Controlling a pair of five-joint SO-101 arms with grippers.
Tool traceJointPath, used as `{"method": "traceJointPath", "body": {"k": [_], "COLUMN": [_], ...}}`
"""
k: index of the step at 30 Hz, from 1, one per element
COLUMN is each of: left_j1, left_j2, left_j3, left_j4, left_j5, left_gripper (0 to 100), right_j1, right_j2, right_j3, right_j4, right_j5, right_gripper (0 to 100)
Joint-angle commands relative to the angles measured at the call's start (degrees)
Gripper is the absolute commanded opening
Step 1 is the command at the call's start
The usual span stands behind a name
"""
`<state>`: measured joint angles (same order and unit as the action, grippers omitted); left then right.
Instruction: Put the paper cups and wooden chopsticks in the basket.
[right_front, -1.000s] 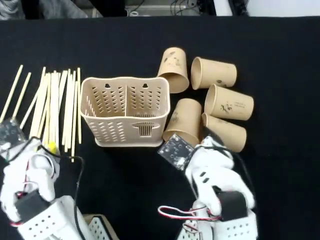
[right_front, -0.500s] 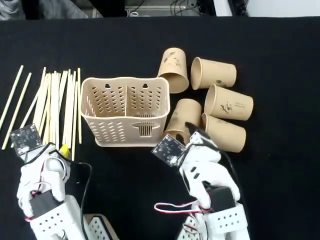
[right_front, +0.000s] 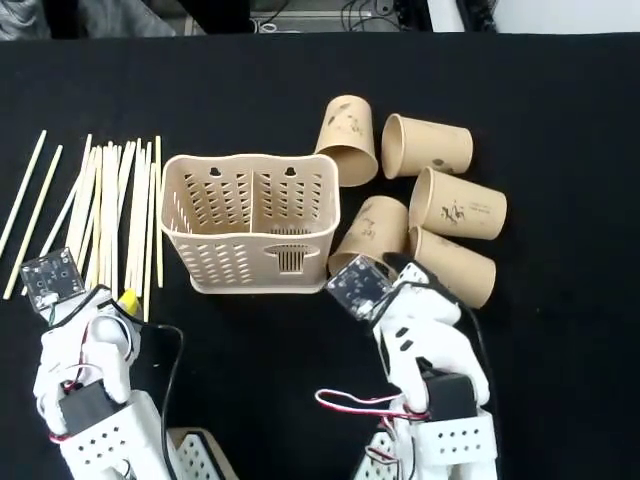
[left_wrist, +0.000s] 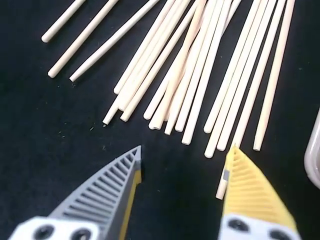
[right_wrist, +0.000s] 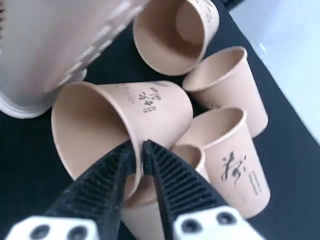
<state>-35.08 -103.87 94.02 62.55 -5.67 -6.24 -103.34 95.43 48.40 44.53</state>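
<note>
Black cloth (right_front: 560, 120) is spread beneath. Right claw (right_wrist: 139, 146) is clamped on a cup (right_wrist: 150, 107) rim, left claw (left_wrist: 184, 150) spread; the cup should be raised above the basket (right_front: 250, 160) wall first.

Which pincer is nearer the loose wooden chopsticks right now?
Left. The left pincer is open at the ends of the pale wooden chopsticks; the right pincer is beyond the beige slotted plastic basket, shut on the rim of a tan paper cup.

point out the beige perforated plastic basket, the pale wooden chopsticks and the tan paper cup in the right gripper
beige perforated plastic basket (right_front: 235, 265), high view, front wall
pale wooden chopsticks (left_wrist: 200, 75), left wrist view, middle of the bundle
tan paper cup (right_wrist: 165, 112), right wrist view, outer side wall
</note>
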Motion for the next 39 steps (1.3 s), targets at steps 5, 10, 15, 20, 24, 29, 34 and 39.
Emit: {"method": "traceJointPath", "body": {"k": [5,10,15,20,24,29,34,39], "left_j1": [0.3,0.4,0.4,0.5,0.5,0.6,0.6,0.7], "left_j2": [-0.4,-0.4,-0.4,-0.4,-0.4,-0.4,-0.4,-0.4], "left_j3": [-0.1,-0.1,-0.1,-0.1,-0.1,0.0,0.0,0.0], "left_j4": [-0.9,-0.9,-0.9,-0.9,-0.9,-0.9,-0.9,-1.0], "left_j5": [0.4,0.4,0.4,0.4,0.4,0.4,0.4,0.4], "left_gripper": [26,26,26,26,26,26,26,26], "right_j1": [0.9,1.1,1.2,3.5,3.7,3.2,-6.8,-15.4], "right_j2": [-4.4,-4.1,-4.1,-3.8,0.3,14.8,31.7,46.5], "right_j3": [-16.5,-24.3,-33.6,-48.0,-59.9,-71.5,-84.9,-95.4], "right_j4": [9.8,15.2,21.5,27.0,29.3,28.8,30.5,34.5], "right_j5": [-9.5,-12.0,-15.4,-19.7,-24.6,-32.4,-39.0,-39.4], "right_gripper": [1.1,1.1,1.1,1.1,1.1,1.1,1.1,1.1]}}
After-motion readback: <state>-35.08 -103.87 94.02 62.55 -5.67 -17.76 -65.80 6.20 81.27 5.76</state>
